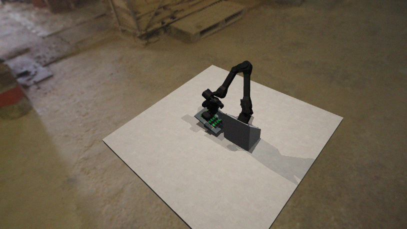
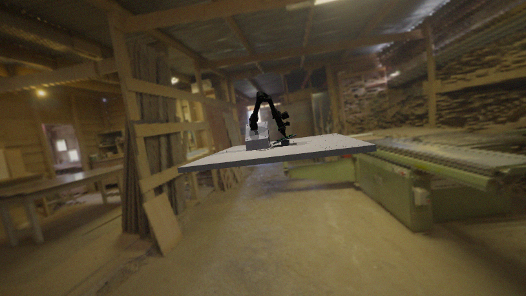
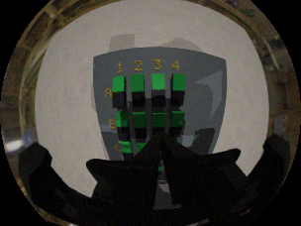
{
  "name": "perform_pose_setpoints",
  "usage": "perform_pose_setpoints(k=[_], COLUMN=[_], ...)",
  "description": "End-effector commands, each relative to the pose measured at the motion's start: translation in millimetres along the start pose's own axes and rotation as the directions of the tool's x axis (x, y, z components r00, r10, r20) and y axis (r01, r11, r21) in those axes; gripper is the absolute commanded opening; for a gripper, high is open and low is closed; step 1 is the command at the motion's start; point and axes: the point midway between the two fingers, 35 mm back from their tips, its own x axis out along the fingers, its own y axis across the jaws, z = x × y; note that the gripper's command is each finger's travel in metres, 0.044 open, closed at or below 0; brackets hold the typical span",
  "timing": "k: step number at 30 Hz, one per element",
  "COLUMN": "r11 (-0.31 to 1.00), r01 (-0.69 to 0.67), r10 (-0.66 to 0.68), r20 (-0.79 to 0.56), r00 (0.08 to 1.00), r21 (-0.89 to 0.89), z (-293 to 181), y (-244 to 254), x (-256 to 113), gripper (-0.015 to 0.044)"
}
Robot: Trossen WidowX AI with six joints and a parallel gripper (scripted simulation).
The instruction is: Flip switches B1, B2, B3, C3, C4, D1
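The tilted grey switch panel [image 1: 217, 131] [image 3: 210, 64] shows printed row and column labels in the wrist view. Switches A1 [image 3: 119, 84], A2 [image 3: 138, 81], A3 [image 3: 158, 81] and A4 [image 3: 178, 81] show bright green far parts and dark near parts. B1 [image 3: 122, 119], B2 [image 3: 140, 119], B3 [image 3: 158, 119] and B4 [image 3: 177, 118] show darker green tops. C1 [image 3: 126, 147] and part of C2 [image 3: 141, 147] show. My gripper [image 3: 158, 134] [image 2: 285, 136] is shut and empty, its tips low over column 3 just nearer than B3. It hides C3, most of C4 and row D; contact is unclear.
A grey box-shaped pedestal [image 1: 236, 133] [image 2: 258, 143] carries the arm base, close to the near side of the panel. Both stand on a pale square table top [image 1: 159, 148] [image 2: 312, 148]. The arm's shadow falls across the table.
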Motion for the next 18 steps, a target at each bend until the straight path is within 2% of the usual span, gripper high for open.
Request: perform_pose_setpoints(k=[1, 6, 18], r11=[1.0, 1.0, 1.0], r01=[-0.006, -0.006, -0.006], r10=[0.006, 0.006, 0.006], r20=[-0.003, -0.021, -0.023], r00=[1.0, 1.0, 1.0], r21=[0.006, 0.001, 0.0], z=[3.1, 3.8, -17.8], y=[1.9, 1.1, 1.1], x=[-13.7, -62.1, -62.3], gripper=[0.0, 0.0, 0.0])
